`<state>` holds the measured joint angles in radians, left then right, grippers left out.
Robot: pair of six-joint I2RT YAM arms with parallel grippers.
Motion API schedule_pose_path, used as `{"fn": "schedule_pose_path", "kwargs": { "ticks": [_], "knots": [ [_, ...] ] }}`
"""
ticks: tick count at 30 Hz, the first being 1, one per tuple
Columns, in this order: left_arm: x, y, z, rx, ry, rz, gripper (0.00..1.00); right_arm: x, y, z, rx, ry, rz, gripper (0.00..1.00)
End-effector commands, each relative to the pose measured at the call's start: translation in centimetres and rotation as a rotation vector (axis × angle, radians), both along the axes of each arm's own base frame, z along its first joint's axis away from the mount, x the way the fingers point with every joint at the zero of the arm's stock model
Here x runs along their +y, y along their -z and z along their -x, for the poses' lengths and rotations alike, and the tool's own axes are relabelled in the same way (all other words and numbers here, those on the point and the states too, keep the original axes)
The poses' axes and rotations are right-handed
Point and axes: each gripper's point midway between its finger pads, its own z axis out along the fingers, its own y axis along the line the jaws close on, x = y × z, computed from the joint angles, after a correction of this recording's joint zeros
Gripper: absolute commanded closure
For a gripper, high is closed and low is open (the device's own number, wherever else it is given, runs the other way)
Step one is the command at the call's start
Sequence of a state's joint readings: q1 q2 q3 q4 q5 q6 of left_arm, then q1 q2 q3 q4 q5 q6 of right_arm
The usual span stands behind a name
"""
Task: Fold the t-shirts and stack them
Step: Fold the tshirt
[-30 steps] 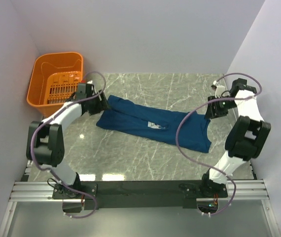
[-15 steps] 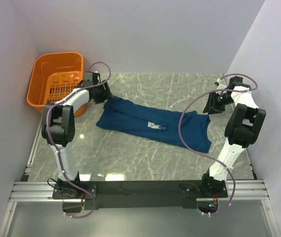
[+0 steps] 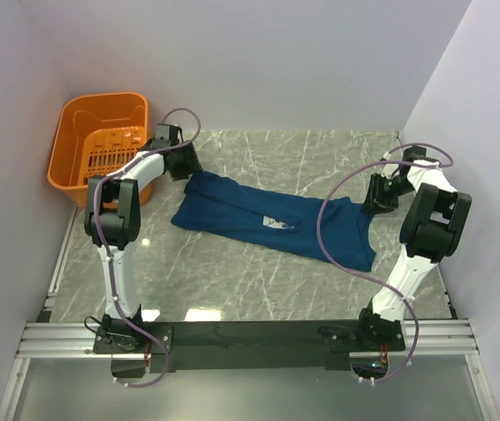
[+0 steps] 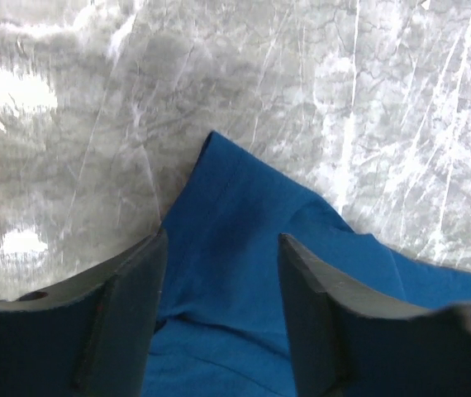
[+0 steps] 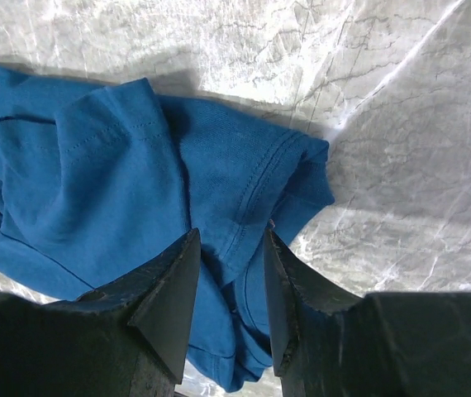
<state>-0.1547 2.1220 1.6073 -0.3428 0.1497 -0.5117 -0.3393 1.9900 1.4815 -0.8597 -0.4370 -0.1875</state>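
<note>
The t-shirt (image 3: 272,219) lies rumpled and slantwise across the marble table (image 3: 259,281), with its near end to the right and its far end to the left. It looks light, thin and limp, so it will likely sag and bunch unless taken by hems or corners. At the right end, the right gripper (image 5: 230,236) hovers narrowly parted over the sleeve (image 5: 252,174) hem. Farther off on the left, the left gripper (image 4: 222,238) stands wide astride a cloth corner, near the orange basket (image 3: 61,149).
</note>
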Motion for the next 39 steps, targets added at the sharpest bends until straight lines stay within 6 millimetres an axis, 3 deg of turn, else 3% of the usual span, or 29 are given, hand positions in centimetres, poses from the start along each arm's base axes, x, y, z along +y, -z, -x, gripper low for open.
{"fn": "schedule_pose_path", "kwargs": {
  "ticks": [1,6,12,15,19,25,32,39],
  "knots": [
    [0.2,-1.0,-1.7,-0.043,0.004,-0.02,0.4,-0.6,-1.6,-0.9,-0.07,0.021,0.017,0.56],
    [0.2,0.4,-2.6,-0.017,-0.001,-0.038,0.47,-0.4,-1.2,-0.8,-0.057,0.023,0.001,0.56],
    [0.2,1.7,-2.2,0.015,0.008,-0.043,0.5,-0.3,-1.0,-0.9,-0.055,0.033,-0.011,0.56],
    [0.1,1.9,-2.2,0.019,0.014,-0.038,0.61,-0.3,-0.8,-1.0,-0.051,0.036,-0.019,0.55],
    [-0.1,1.7,-2.3,0.02,0.01,-0.029,0.82,0.0,-0.5,-1.1,-0.041,0.035,-0.04,0.55],
    [0.0,1.5,-2.2,0.017,0.001,-0.027,0.99,0.0,0.0,-0.9,-0.023,0.04,-0.044,0.56],
    [-0.1,1.5,-2.0,0.021,-0.004,-0.017,0.99,-1.1,0.8,-0.9,0.003,0.063,0.015,0.56],
    [-0.2,1.5,-1.8,0.024,-0.006,-0.008,0.99,-1.0,1.3,-1.4,0.008,0.07,0.0,0.57]
  ]
}}
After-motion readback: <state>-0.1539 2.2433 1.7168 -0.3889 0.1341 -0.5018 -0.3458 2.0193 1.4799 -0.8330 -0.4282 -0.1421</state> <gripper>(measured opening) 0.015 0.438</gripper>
